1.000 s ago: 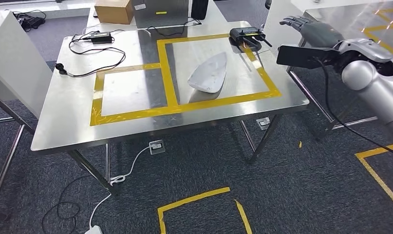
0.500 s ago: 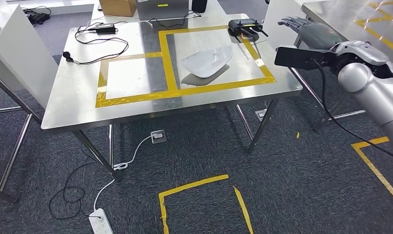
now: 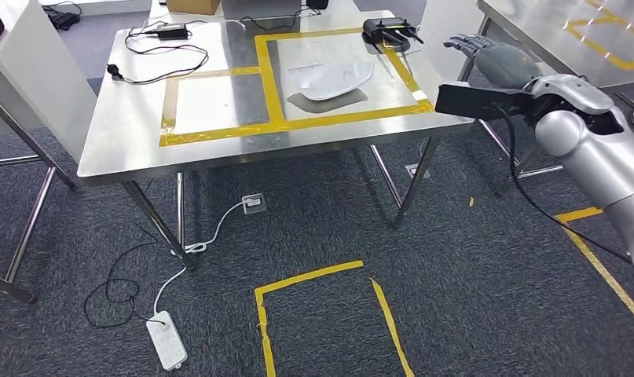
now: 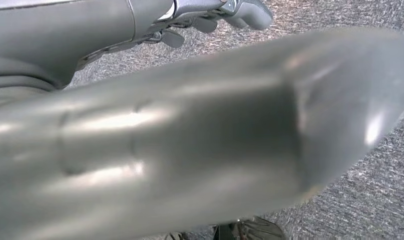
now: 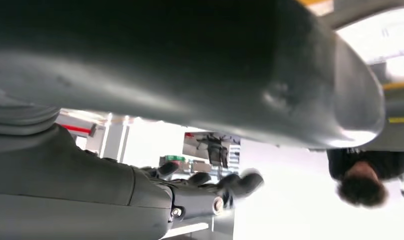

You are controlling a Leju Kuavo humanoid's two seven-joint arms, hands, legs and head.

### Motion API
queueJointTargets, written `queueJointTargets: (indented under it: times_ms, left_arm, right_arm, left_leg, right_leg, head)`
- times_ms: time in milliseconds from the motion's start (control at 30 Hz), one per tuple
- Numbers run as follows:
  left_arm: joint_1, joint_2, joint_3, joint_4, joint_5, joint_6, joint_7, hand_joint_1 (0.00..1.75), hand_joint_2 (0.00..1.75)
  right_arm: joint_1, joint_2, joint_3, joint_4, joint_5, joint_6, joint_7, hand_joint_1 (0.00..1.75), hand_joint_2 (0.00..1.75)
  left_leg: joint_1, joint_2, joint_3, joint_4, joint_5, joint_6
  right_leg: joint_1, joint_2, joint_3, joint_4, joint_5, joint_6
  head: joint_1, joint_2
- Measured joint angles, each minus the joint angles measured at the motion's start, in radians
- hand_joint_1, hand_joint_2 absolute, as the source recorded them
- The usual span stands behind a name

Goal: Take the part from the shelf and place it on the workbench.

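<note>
white part (image 3: pixel 331 78) on the taped workbench (image 3: pixel 133 149); right hand (image 3: pixel 486 51) empty, fingers loosely spread

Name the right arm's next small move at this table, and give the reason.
Probably lower the right hand and draw it back to the robot's side. It is raised beside the workbench, off its right edge, with fingers apart and nothing in them. The part already lies on the workbench inside the yellow tape frame, so the placing looks done.
</note>
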Motion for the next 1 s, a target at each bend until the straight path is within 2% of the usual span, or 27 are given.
queueJointTargets:
  times_ms: [33,67,100,133,200,233,267,300,333,367,400,433,467,500,567,600,633,700,733,767,800,833,867,900,933,967,1000]
  left_arm:
    - [0.002,0.000,0.000,0.000,0.000,0.000,-0.001,0.00,0.00]
    - [0.003,0.000,0.000,0.000,0.001,0.000,-0.001,0.00,0.00]
    - [0.005,0.000,0.000,0.000,0.001,0.000,-0.001,0.00,0.00]
    - [0.007,0.000,0.000,0.000,0.001,0.000,-0.001,0.00,0.00]
    - [0.007,0.000,0.000,0.000,0.002,0.000,-0.001,0.00,0.00]
    - [0.007,0.000,0.000,0.000,0.002,0.000,-0.002,0.00,0.00]
    - [0.007,0.000,0.000,0.000,0.002,0.000,-0.002,0.00,0.00]
    - [0.007,0.000,0.000,0.000,0.003,0.000,-0.003,0.00,0.00]
    - [0.007,0.000,0.000,0.000,0.003,0.000,-0.004,0.00,0.00]
    - [0.007,0.000,0.000,0.000,0.003,0.000,-0.005,0.00,0.00]
    - [0.006,0.001,0.000,0.000,0.003,0.000,-0.005,0.00,0.00]
    - [0.005,0.001,0.000,0.000,0.003,0.000,-0.006,0.00,0.00]
    - [0.005,0.001,0.000,0.000,0.003,0.000,-0.006,0.00,0.00]
    - [0.005,0.001,0.000,0.000,0.003,0.000,-0.007,0.00,0.00]
    - [0.008,0.001,0.000,0.000,0.003,0.000,-0.007,0.00,0.00]
    - [0.009,0.001,0.000,0.000,0.003,0.000,-0.007,0.00,0.00]
    - [0.010,0.001,0.000,0.000,0.003,0.000,-0.008,0.00,0.00]
    - [0.010,0.001,0.000,0.000,0.003,-0.001,-0.020,0.00,0.00]
    - [0.010,0.001,0.000,0.000,0.002,-0.002,-0.028,0.00,0.00]
    - [0.010,0.000,0.000,0.000,0.002,-0.003,-0.035,0.00,0.00]
    - [0.011,0.000,0.000,0.000,0.001,-0.004,-0.040,0.00,0.00]
    - [0.011,-0.001,0.000,0.000,0.001,-0.004,-0.042,0.00,0.00]
    - [0.011,-0.001,0.000,0.000,0.002,-0.005,-0.042,0.00,0.00]
    - [0.011,-0.002,0.000,0.000,0.002,-0.006,-0.043,0.00,0.00]
    - [0.011,-0.003,0.000,0.000,0.002,-0.006,-0.043,0.00,0.00]
    - [0.010,-0.003,0.000,0.000,0.003,-0.007,-0.044,0.00,0.00]
    - [0.010,-0.004,0.000,0.000,0.003,-0.007,-0.044,0.00,0.44]
  right_arm:
    - [0.001,0.002,-0.004,0.000,0.003,0.001,0.000,0.00,0.00]
    - [0.001,0.003,-0.007,0.000,0.006,0.002,0.000,0.00,0.00]
    - [0.001,0.005,-0.008,0.000,0.007,0.003,0.000,0.00,0.00]
    - [0.002,0.007,-0.009,0.000,0.007,0.004,0.000,0.00,0.00]
    - [0.003,0.010,-0.012,0.000,0.011,0.007,0.001,0.00,0.00]
    - [0.003,0.011,-0.013,0.000,0.012,0.012,0.004,0.00,0.00]
    - [0.004,0.013,-0.015,0.000,0.011,0.023,0.007,0.00,0.00]
    - [0.004,0.016,-0.016,0.000,0.006,0.043,0.011,0.00,0.00]
    - [0.004,0.019,-0.019,0.001,-0.002,0.066,0.016,0.00,0.00]
    - [0.004,0.022,-0.023,0.002,-0.012,0.089,0.020,0.00,0.00]
    - [0.004,0.024,-0.028,0.003,-0.023,0.107,0.023,0.00,0.00]
    - [0.004,0.026,-0.035,0.005,-0.034,0.121,0.024,0.00,0.00]
    - [0.003,0.029,-0.043,0.008,-0.050,0.134,0.022,0.00,0.44]
    - [0.003,0.031,-0.051,0.011,-0.069,0.147,0.020,0.00,0.87]
    - [0.003,0.038,-0.063,0.021,-0.104,0.174,0.017,0.00,1.75]
    - [0.002,0.041,-0.067,0.028,-0.115,0.184,0.016,0.00,1.75]
    - [0.000,0.043,-0.070,0.035,-0.119,0.188,0.016,0.00,1.75]
    - [-0.007,0.048,-0.072,0.050,-0.119,0.190,0.015,0.00,1.75]
    - [-0.009,0.050,-0.073,0.057,-0.117,0.190,0.015,0.00,1.75]
    - [-0.010,0.053,-0.073,0.062,-0.115,0.189,0.013,0.00,1.75]
    - [-0.010,0.055,-0.073,0.067,-0.113,0.188,0.012,0.00,1.75]
    - [-0.010,0.057,-0.073,0.070,-0.112,0.186,0.010,0.00,1.75]
    - [-0.011,0.058,-0.073,0.072,-0.112,0.185,0.008,0.00,1.75]
    - [-0.013,0.058,-0.073,0.074,-0.111,0.184,0.006,0.00,1.75]
    - [-0.015,0.059,-0.074,0.074,-0.111,0.183,0.005,0.00,1.75]
    - [-0.016,0.060,-0.075,0.075,-0.111,0.182,0.004,0.00,1.75]
    - [-0.017,0.061,-0.076,0.076,-0.111,0.181,0.003,0.00,1.75]
  left_leg:
    - [0.000,0.000,-0.001,-0.005,0.009,-0.007]
    - [0.001,0.000,-0.006,-0.003,0.007,-0.013]
    - [0.002,0.000,-0.014,0.009,-0.014,-0.019]
    - [0.003,-0.001,-0.026,0.041,-0.054,-0.025]
    - [0.007,0.000,-0.054,0.154,-0.158,-0.034]
    - [0.009,0.000,-0.063,0.216,-0.189,-0.038]
    - [0.010,0.000,-0.063,0.260,-0.194,-0.041]
    - [0.011,0.000,-0.048,0.275,-0.179,-0.043]
    - [0.012,0.001,-0.016,0.255,-0.153,-0.044]
    - [0.013,0.001,0.032,0.204,-0.133,-0.043]
    - [0.013,0.000,0.088,0.132,-0.134,-0.040]
    - [0.011,-0.001,0.132,0.070,-0.143,-0.034]
    - [0.008,-0.002,0.159,0.023,-0.156,-0.027]
    - [0.005,-0.004,0.168,-0.002,-0.164,-0.018]
    - [0.003,-0.004,0.155,-0.010,-0.149,-0.001]
    - [0.004,-0.003,0.149,-0.012,-0.138,0.008]
    - [0.006,-0.001,0.140,-0.014,-0.126,0.014]
    - [0.006,0.001,0.116,-0.014,-0.105,0.022]
    - [0.006,0.002,0.101,-0.013,-0.095,0.023]
    - [0.006,0.003,0.087,-0.012,-0.086,0.023]
    - [0.006,0.004,0.075,-0.011,-0.077,0.022]
    - [0.006,0.004,0.065,-0.009,-0.069,0.021]
    - [0.006,0.005,0.056,-0.008,-0.062,0.018]
    - [0.006,0.004,0.049,-0.006,-0.056,0.014]
    - [0.005,0.004,0.044,-0.005,-0.050,0.009]
    - [0.004,0.004,0.042,-0.005,-0.044,0.004]
    - [0.002,0.004,0.039,-0.006,-0.040,-0.002]
  right_leg:
    - [-0.001,-0.001,-0.006,-0.002,0.008,-0.006]
    - [-0.002,-0.002,-0.013,-0.007,0.020,-0.012]
    - [-0.005,-0.004,-0.023,-0.010,0.033,-0.020]
    - [-0.008,-0.005,-0.035,-0.014,0.048,-0.026]
    - [-0.009,-0.005,-0.063,-0.014,0.073,-0.032]
    - [-0.009,-0.005,-0.078,-0.013,0.086,-0.032]
    - [-0.010,-0.005,-0.094,-0.012,0.098,-0.031]
    - [-0.010,-0.005,-0.111,-0.010,0.111,-0.029]
    - [-0.011,-0.005,-0.128,-0.008,0.122,-0.026]
    - [-0.011,-0.005,-0.142,-0.005,0.133,-0.022]
    - [-0.011,-0.005,-0.155,-0.002,0.143,-0.017]
    - [-0.011,-0.006,-0.163,0.000,0.152,-0.010]
    - [-0.011,-0.007,-0.168,0.001,0.160,-0.004]
    - [-0.012,-0.008,-0.170,-0.001,0.169,0.004]
    - [-0.016,-0.008,-0.173,-0.004,0.180,0.017]
    - [-0.019,-0.006,-0.180,0.005,0.166,0.022]
    - [-0.020,-0.004,-0.192,0.034,0.132,0.028]
    - [-0.021,0.000,-0.230,0.156,0.034,0.036]
    - [-0.021,0.001,-0.247,0.227,-0.001,0.039]
    - [-0.021,0.001,-0.255,0.279,-0.014,0.041]
    - [-0.021,0.001,-0.246,0.297,-0.005,0.041]
    - [-0.021,0.001,-0.216,0.275,0.017,0.040]
    - [-0.022,0.000,-0.167,0.217,0.040,0.038]
    - [-0.021,0.000,-0.110,0.140,0.046,0.035]
    - [-0.018,0.000,-0.064,0.073,0.044,0.030]
    - [-0.015,0.000,-0.035,0.024,0.035,0.024]
    - [-0.012,0.000,-0.024,0.000,0.026,0.017]
  head:
    - [0.001,0.000]
    - [0.001,0.000]
    - [0.000,0.000]
    - [-0.002,0.000]
    - [-0.006,0.000]
    - [-0.006,0.000]
    - [-0.007,0.000]
    - [-0.007,0.000]
    - [-0.007,0.000]
    - [-0.007,0.000]
    - [-0.007,0.000]
    - [-0.006,0.000]
    - [-0.005,0.000]
    - [-0.004,0.000]
    - [-0.004,0.000]
    - [-0.004,0.000]
    - [-0.003,0.000]
    - [-0.002,0.000]
    - [-0.002,0.000]
    - [-0.002,0.000]
    - [-0.001,0.000]
    - [-0.001,0.000]
    - [-0.001,0.000]
    - [-0.001,0.000]
    - [-0.002,0.000]
    - [-0.001,0.000]
    - [-0.001,0.000]
